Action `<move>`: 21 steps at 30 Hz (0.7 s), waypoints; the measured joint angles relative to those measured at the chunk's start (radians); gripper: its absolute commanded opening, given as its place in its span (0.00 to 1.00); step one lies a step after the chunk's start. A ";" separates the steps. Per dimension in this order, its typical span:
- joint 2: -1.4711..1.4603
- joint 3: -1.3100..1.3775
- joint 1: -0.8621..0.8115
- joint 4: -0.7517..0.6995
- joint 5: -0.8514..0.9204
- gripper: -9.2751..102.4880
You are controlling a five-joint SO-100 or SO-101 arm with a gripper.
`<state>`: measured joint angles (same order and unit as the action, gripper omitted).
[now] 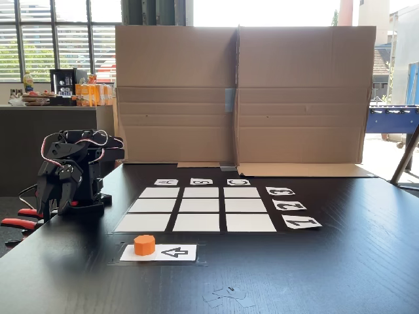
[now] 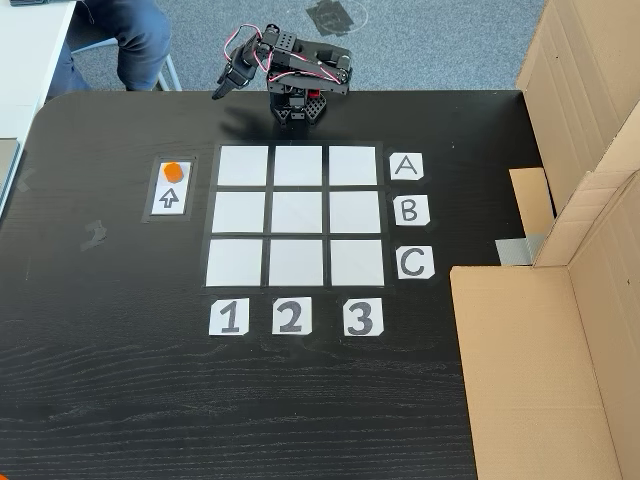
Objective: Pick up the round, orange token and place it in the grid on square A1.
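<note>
We see the black two-finger gripper (image 2: 222, 88) folded at the arm's base, empty; its jaws are about half open. The small bright orange plastic token (image 2: 174, 171) sits well apart from it, on the white arrow card (image 2: 170, 198). We should open wide, descend straight over it, pinch low, then carry it to blank white square A1 (image 2: 243, 166), the grid (image 2: 296, 215) cell nearest the gripper.

Small black arm (image 1: 69, 171) — boxy servo segments, looping red-and-white cables, red clamps at its base.
</note>
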<state>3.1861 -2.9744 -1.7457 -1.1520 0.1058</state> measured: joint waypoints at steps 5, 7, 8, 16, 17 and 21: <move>-0.075 0.117 0.000 -0.028 0.000 0.30; -0.129 0.179 0.000 -0.049 0.000 0.30; -0.169 0.219 0.000 -0.060 0.000 0.30; -0.563 0.594 0.003 -0.218 0.000 0.30; -0.630 0.660 0.005 -0.241 0.000 0.30; -0.821 0.881 0.043 -0.344 0.003 0.31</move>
<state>2.3654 -2.0939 -1.7027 -1.4956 0.1089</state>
